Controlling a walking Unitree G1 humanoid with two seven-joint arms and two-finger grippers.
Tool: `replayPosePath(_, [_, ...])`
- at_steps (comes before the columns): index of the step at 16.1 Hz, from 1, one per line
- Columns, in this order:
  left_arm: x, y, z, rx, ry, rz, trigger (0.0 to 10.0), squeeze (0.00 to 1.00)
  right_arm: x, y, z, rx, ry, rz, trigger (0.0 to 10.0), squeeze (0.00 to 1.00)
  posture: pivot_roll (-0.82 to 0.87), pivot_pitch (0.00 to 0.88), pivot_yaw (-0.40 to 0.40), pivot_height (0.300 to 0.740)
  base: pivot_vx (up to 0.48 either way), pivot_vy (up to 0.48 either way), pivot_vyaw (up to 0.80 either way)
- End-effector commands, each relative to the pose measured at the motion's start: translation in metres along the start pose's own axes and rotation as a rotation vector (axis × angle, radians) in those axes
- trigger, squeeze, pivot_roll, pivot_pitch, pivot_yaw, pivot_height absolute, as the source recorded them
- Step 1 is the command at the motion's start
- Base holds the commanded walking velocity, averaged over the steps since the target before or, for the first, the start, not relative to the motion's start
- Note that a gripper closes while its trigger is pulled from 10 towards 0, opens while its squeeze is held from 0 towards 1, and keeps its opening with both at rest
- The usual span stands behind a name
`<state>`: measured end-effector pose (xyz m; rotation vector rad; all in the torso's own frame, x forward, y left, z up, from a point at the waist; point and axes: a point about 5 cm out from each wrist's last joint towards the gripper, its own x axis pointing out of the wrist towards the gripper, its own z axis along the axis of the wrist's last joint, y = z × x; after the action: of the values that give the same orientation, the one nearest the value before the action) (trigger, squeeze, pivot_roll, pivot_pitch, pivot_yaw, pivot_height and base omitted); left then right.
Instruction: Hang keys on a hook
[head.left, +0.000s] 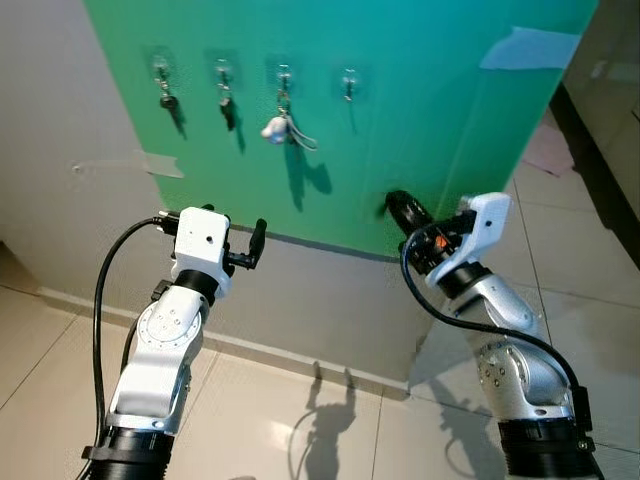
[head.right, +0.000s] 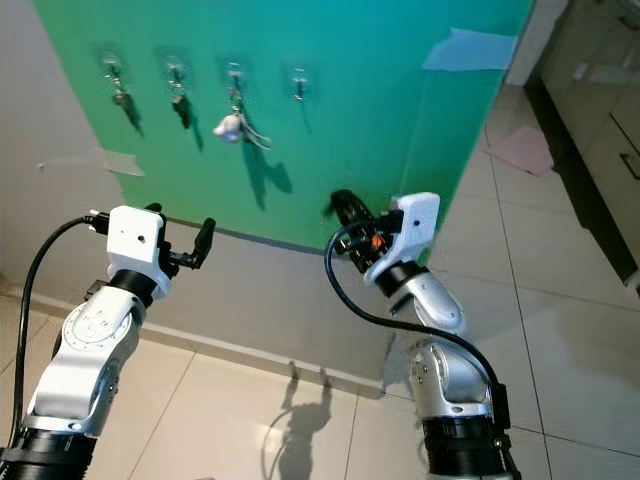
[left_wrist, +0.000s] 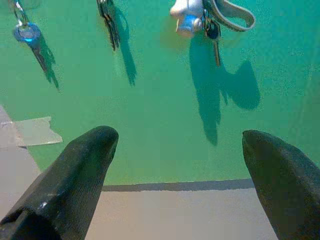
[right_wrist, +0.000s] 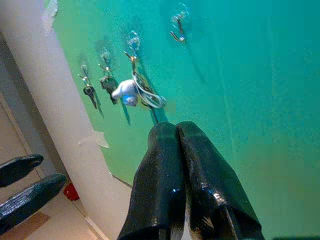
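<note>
The left pincer (head.left: 235, 245) is held wide open below the green board (head.left: 420, 120), with nothing between its fingers (left_wrist: 82, 170). Above it, a row of four hooks is seen on the board: single keys hang from the first two, and a bunch of keys (head.left: 280, 128) with a white fob and a loop strap hangs from the third hook (head.left: 284, 73). The fourth hook (head.left: 349, 82) is bare. Lower right of the bunch, the right pincer (head.left: 400, 208) is pressed shut, gripping nothing.
</note>
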<state>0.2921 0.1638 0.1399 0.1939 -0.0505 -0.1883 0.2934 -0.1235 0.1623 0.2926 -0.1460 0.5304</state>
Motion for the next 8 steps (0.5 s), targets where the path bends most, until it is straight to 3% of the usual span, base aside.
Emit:
replayPosePath(1, [0.0030, -0.0001, 0.0064, 0.019, -0.016, -0.012, 10.0, 0.00, 0.0019, 0.0005, 0.0084, -0.011, -0.028, -0.002, 10.0, 0.00, -0.02, 0.000, 0.027, 0.740, 0.000, 0.390, 0.00])
replayPosePath(2, [0.0039, -0.0001, 0.0071, 0.019, -0.019, -0.012, 10.0, 0.00, 0.0025, -0.0013, 0.0083, -0.017, -0.027, -0.016, 10.0, 0.00, -0.02, 0.000, 0.024, 0.740, 0.000, 0.405, 0.00])
replayPosePath(4, [0.0056, 0.0004, 0.0099, -0.008, -0.030, 0.007, 10.0, 0.00, 0.0034, -0.0035, 0.0064, -0.025, -0.013, -0.029, 10.0, 0.00, -0.02, 0.000, 0.025, 0.740, 0.000, 0.000, 0.00])
replayPosePath(8, [0.0057, -0.0021, 0.0091, 0.013, -0.033, -0.012, 10.0, 0.00, 0.0024, -0.0030, 0.0014, -0.017, 0.004, -0.033, 10.0, 0.00, -0.01, 0.000, 0.025, 0.740, 0.000, 0.000, 0.00])
